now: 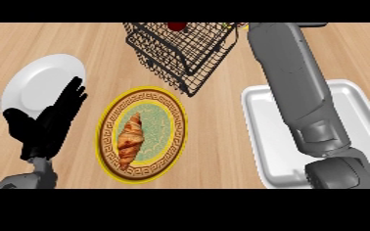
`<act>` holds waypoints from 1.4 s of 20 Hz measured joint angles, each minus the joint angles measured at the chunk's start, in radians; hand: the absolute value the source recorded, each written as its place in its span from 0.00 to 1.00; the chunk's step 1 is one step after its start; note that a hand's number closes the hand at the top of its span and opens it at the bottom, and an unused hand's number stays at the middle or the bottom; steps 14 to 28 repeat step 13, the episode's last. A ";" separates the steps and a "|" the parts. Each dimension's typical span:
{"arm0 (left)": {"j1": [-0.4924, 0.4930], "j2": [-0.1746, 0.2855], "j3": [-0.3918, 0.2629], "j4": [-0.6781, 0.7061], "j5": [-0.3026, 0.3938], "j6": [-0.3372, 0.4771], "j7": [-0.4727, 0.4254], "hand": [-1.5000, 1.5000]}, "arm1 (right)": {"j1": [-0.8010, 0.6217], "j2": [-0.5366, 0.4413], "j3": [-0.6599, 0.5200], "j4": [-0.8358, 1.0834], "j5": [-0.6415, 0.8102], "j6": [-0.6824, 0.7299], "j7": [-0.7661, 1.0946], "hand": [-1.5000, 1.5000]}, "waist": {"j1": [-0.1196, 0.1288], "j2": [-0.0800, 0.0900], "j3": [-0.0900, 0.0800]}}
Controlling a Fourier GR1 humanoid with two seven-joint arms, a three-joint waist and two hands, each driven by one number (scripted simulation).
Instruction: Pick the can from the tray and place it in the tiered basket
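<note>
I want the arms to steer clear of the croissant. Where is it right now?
Head view, left of centre: the croissant lies on the yellow-rimmed plate, between the white plate on the left and the white tray on the right.

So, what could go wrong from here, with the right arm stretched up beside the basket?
1. The right forearm lies close beside the basket. If it draws back, it may catch the wire rim and shift the basket.
2. The right robot hand is beyond the view's top edge, so I cannot tell whether it holds anything. Only a red thing in the basket and a small green-yellow one near its rim show, so a release cannot be checked.
</note>
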 measured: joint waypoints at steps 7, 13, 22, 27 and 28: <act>0.037 -0.006 0.005 -0.023 -0.005 0.008 -0.005 0.50 | 0.222 -0.130 0.007 -0.326 0.002 0.099 0.108 0.00 | -0.024 -0.008 0.000; 0.015 0.002 0.017 -0.021 0.006 0.002 0.015 0.50 | 0.446 -0.239 0.002 -0.681 -0.011 0.247 0.249 0.00 | -0.029 -0.007 -0.001; 0.015 0.002 0.017 -0.021 0.006 0.002 0.015 0.50 | 0.446 -0.239 0.002 -0.681 -0.011 0.247 0.249 0.00 | -0.029 -0.007 -0.001; 0.015 0.002 0.017 -0.021 0.006 0.002 0.015 0.50 | 0.446 -0.239 0.002 -0.681 -0.011 0.247 0.249 0.00 | -0.029 -0.007 -0.001; 0.015 0.002 0.017 -0.021 0.006 0.002 0.015 0.50 | 0.446 -0.239 0.002 -0.681 -0.011 0.247 0.249 0.00 | -0.029 -0.007 -0.001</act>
